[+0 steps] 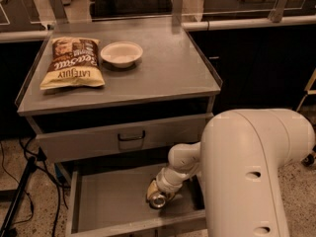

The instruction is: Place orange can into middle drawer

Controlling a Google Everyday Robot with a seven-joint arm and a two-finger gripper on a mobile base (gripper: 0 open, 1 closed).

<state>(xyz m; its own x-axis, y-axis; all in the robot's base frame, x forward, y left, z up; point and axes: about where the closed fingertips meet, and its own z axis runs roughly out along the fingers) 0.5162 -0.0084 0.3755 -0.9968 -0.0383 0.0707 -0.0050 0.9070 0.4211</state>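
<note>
Orange can (158, 199) lay tilted, low in the open middle drawer (111, 209), right of centre, silver end toward the near side. End effector (156, 193) was right at it; couldn't tell whether it was clamped or released. Can prob. light, stiff but dentable, slick. Grip across mid-body.

cabinet top (168, 78): chip bag (73, 63), white bowl (121, 53) just beside it, both above and left of gripper (156, 193) | middle drawer (108, 204) floor: orange can (158, 200) at gripper, right of centre
</note>
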